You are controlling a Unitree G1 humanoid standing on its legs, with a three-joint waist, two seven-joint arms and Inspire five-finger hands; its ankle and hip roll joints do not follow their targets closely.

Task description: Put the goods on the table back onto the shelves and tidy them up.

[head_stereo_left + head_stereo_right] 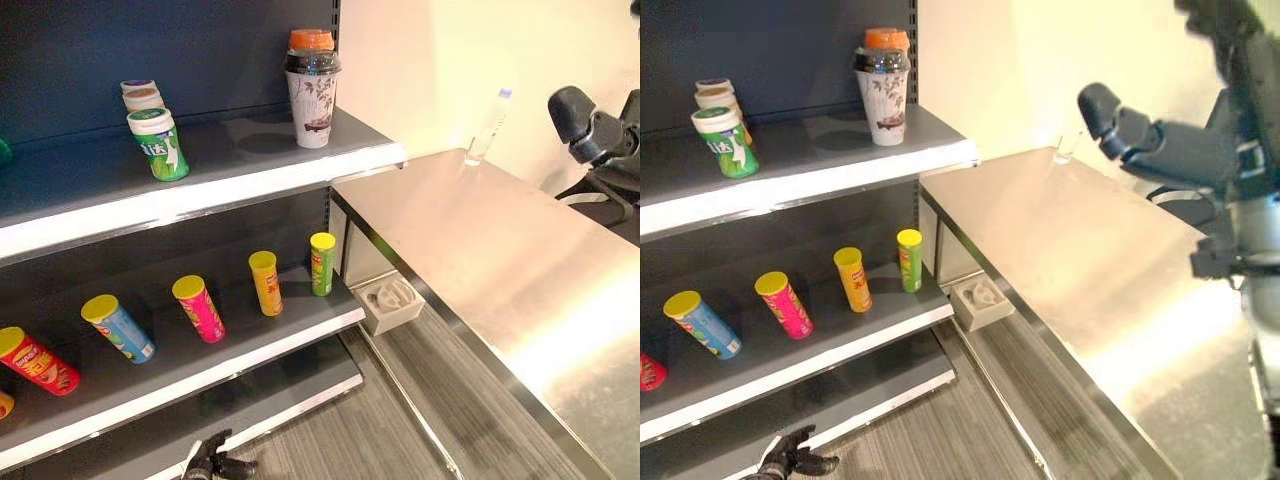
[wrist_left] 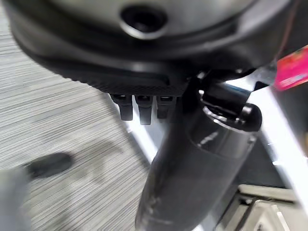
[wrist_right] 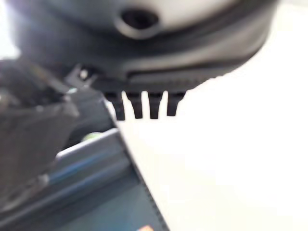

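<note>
A clear plastic bottle [image 1: 490,124] with a pale cap stands upright at the far end of the steel table [image 1: 500,270], close to the wall. My right hand [image 1: 1127,128] hovers above the table's far right part, a little right of the bottle, open and holding nothing. My left hand [image 1: 215,462] hangs low by the bottom shelf edge, near the floor, with its fingers [image 2: 139,108] relaxed and nothing in them. The shelves [image 1: 230,185] stand to the left of the table.
The top shelf holds a green tub [image 1: 158,143], stacked tubs behind it and a lidded paper cup [image 1: 312,92]. On the middle shelf stand several chip cans: red [image 1: 36,360], blue [image 1: 118,328], pink [image 1: 198,307], yellow [image 1: 266,282], green [image 1: 322,262]. A white box [image 1: 390,303] sits between shelf and table.
</note>
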